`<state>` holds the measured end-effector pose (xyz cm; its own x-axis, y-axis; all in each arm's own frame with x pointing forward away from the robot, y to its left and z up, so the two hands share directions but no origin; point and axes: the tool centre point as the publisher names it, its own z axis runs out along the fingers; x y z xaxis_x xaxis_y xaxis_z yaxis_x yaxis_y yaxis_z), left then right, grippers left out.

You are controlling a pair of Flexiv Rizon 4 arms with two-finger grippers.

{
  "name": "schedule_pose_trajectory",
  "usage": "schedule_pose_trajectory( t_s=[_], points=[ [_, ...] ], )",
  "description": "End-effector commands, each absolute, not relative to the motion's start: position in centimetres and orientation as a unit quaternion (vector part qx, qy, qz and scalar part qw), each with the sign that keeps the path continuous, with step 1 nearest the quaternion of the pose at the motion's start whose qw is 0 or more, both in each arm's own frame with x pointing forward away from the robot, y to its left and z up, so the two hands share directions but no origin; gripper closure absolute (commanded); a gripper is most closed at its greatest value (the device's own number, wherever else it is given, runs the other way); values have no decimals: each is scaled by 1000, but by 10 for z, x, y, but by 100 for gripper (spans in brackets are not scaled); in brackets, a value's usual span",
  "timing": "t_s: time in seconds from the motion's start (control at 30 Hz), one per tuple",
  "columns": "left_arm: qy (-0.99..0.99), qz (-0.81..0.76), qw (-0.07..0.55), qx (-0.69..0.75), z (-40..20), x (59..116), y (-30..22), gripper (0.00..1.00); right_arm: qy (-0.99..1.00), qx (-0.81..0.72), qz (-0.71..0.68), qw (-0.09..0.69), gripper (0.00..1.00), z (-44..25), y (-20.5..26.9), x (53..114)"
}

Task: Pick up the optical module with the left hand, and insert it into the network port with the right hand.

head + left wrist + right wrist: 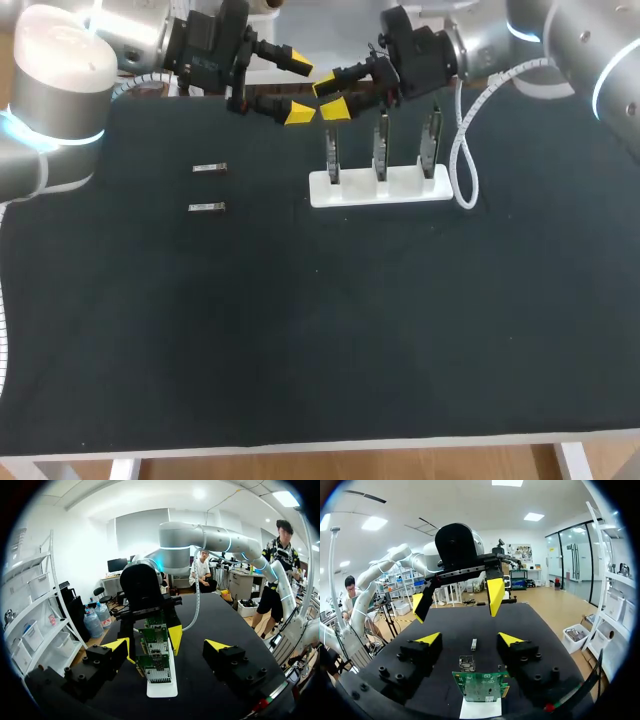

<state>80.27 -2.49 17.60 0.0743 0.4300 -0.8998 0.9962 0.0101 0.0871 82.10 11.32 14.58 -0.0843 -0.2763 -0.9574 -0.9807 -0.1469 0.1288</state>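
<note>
One optical module (209, 168) and a second optical module (206, 207) lie flat on the counter (300, 330), well apart from the white holder (380, 188) on its left-arm side. Their long axes run parallel to the holder's length. The left end effector (299, 88) and the right end effector (330, 97) hover released and empty above the holder's left end, so I judge the left arm nearer. Three upright circuit boards (381, 148) stand in the holder.

The left arm (60, 95) comes in from the far left and the right arm (585, 50) from the far right, both held above the worktop's (320, 330) far edge. The left gripper (298, 88) and right gripper (332, 97) face each other near the middle. Their tips are close but apart, and the fingers of each are spread wide.
</note>
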Motion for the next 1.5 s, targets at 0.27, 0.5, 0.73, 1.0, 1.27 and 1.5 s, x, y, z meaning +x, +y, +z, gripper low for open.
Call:
schedule_pose_trajectory(
  t_s=[0.27,0.5,0.73,1.0,1.27,1.5],
  points=[
    [583,-350,404,612,176,804,-25,0,512,-598,529,317,0,145,114,830],
    [583,-350,404,612,176,804,-25,0,512,-598,529,317,0,145,114,830],
    [583,-350,404,612,176,804,-25,0,501,-607,520,332,0,157,113,826],
    [583,-350,404,612,176,804,-25,0,505,-610,512,332,0,159,113,825],
    [583,-350,404,612,176,804,-25,0,505,-610,512,332,100,159,113,825],
    [583,-350,404,612,176,804,-25,0,505,-610,512,332,100,159,113,825]
  ],
)
